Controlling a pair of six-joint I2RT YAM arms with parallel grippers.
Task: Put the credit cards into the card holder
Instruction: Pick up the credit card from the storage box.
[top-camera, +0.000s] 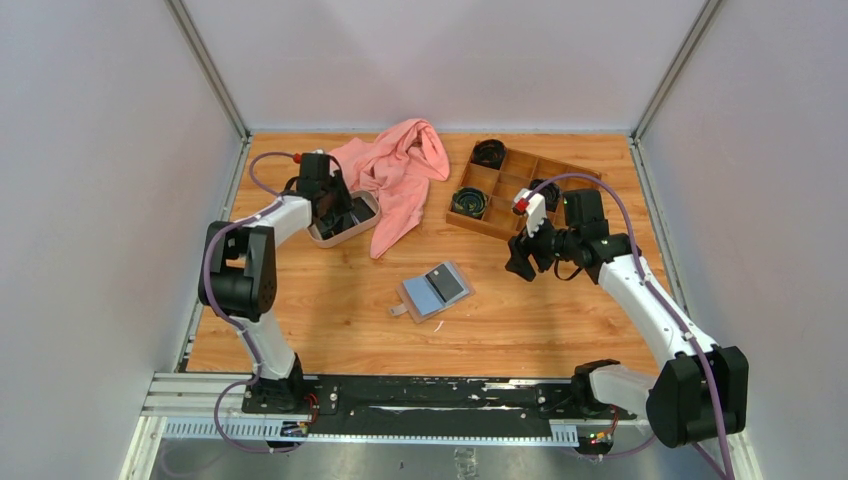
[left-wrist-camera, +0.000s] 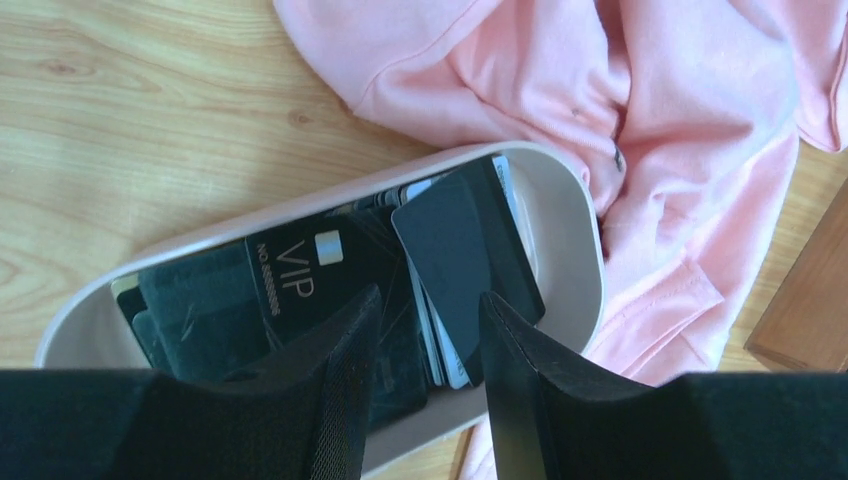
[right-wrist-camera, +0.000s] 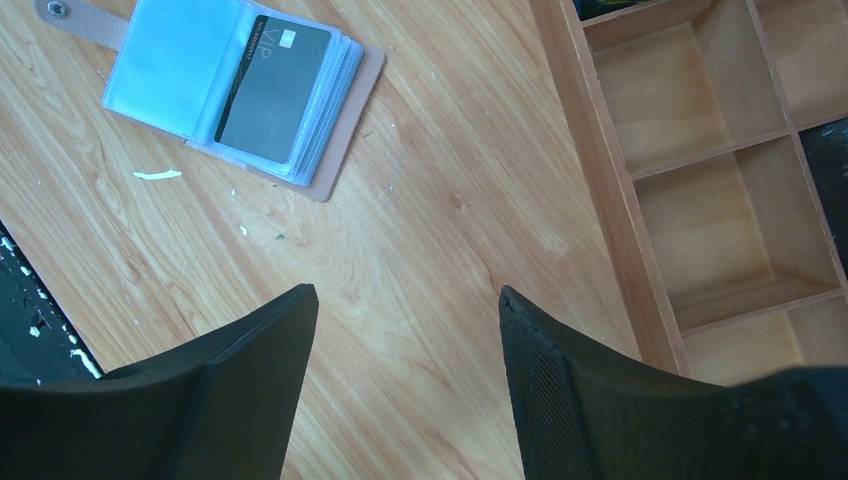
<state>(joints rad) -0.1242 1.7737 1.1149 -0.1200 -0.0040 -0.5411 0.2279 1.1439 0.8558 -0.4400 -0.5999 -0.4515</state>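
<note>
- Progress: early days. One dark VIP card (right-wrist-camera: 272, 90) is already sleeved in the card holder (right-wrist-camera: 245, 95), which is laid open mid-table. The rest of the credit cards (left-wrist-camera: 300, 280) are piled in the oval tray (left-wrist-camera: 575, 210).
- Left gripper (left-wrist-camera: 430, 295): jaws are set partway in around a tilted dark card (left-wrist-camera: 450, 250); whether it's actually pinched can't be told.
- Right gripper (right-wrist-camera: 405, 290): spread wide, nothing held, parked beside the wooden compartment box (right-wrist-camera: 700, 180).
- Materials: thin glossy plastic cards, soft bluish sleeves, tan leather-like cover, smooth pale tray.

Robot lab cell, pale panel walls (top-camera: 100, 200) around, wood-look worktop (top-camera: 330, 340), left arm (top-camera: 240, 272) and right arm (top-camera: 652, 305) bolted to near metal rail (top-camera: 190, 392).
</note>
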